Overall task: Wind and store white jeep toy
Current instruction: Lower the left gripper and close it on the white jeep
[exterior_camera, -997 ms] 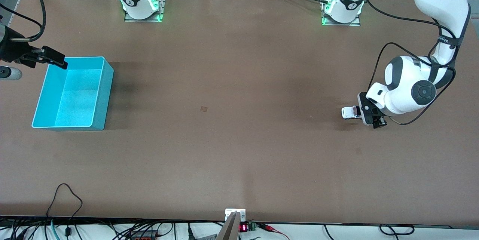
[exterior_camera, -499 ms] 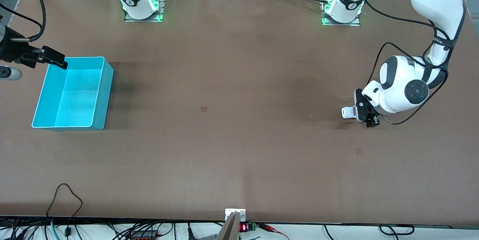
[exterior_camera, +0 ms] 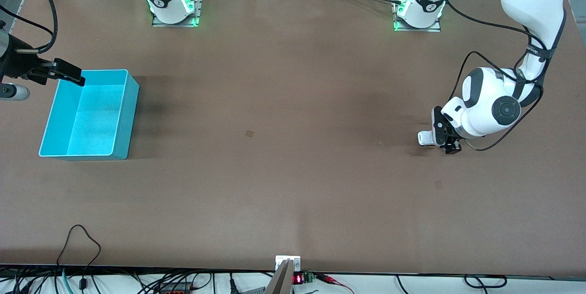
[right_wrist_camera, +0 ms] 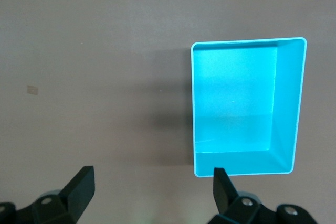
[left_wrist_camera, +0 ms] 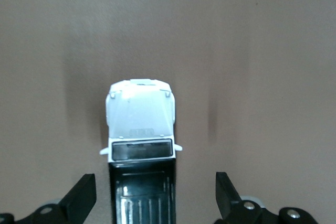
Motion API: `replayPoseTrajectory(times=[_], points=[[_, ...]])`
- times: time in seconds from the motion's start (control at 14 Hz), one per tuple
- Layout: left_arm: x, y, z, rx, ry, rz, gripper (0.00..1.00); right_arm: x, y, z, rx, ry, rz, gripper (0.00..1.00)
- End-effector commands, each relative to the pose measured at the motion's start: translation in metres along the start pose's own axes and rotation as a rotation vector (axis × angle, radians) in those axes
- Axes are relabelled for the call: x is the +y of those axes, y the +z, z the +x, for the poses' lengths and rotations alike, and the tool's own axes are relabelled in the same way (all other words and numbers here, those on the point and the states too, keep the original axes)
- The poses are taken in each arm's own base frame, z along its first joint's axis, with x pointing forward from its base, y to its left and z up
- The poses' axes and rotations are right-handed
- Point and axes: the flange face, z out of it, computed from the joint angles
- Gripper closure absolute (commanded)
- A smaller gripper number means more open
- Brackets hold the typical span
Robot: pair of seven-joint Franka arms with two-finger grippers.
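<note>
**A:** Start at the right arm's end of the table. What is there?

**B:** The right gripper (exterior_camera: 75,78) hangs over the rim of the turquoise bin (exterior_camera: 120,122), at the corner farthest from the front camera. Its fingers (right_wrist_camera: 79,186) are spread wide and hold nothing. The bin has nothing in it.

**A:** And toward the left arm's end?

**B:** The white jeep toy (exterior_camera: 425,138) stands on its wheels on the table (exterior_camera: 284,147), well apart from the bin. The left gripper (exterior_camera: 447,136) is down over the jeep's black roof end.

**A:** Has it taken hold?

**B:** No. In the left wrist view the fingers (left_wrist_camera: 80,199) stand wide on either side of the jeep (left_wrist_camera: 140,145), with a gap between each finger and the toy. One finger is nearer to the jeep than the other.
</note>
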Motion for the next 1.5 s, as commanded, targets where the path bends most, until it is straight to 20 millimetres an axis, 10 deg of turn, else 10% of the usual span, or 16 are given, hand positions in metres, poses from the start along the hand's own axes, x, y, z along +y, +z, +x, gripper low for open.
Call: replayPoseTrajectory(times=[0.0, 0.57, 1.42], points=[[0.006, 0.006, -0.004, -0.007, 0.025, 0.010, 0.05, 0.001, -0.005, 0.002, 0.008, -0.008, 0.021, 0.00], [0.000, 0.000, -0.004, -0.024, 0.061, 0.065, 0.66, 0.001, -0.006, 0.002, 0.013, -0.008, 0.023, 0.00], [0.016, 0.006, -0.012, -0.023, 0.026, 0.031, 0.84, 0.000, -0.006, 0.002, 0.013, -0.007, 0.029, 0.00]])
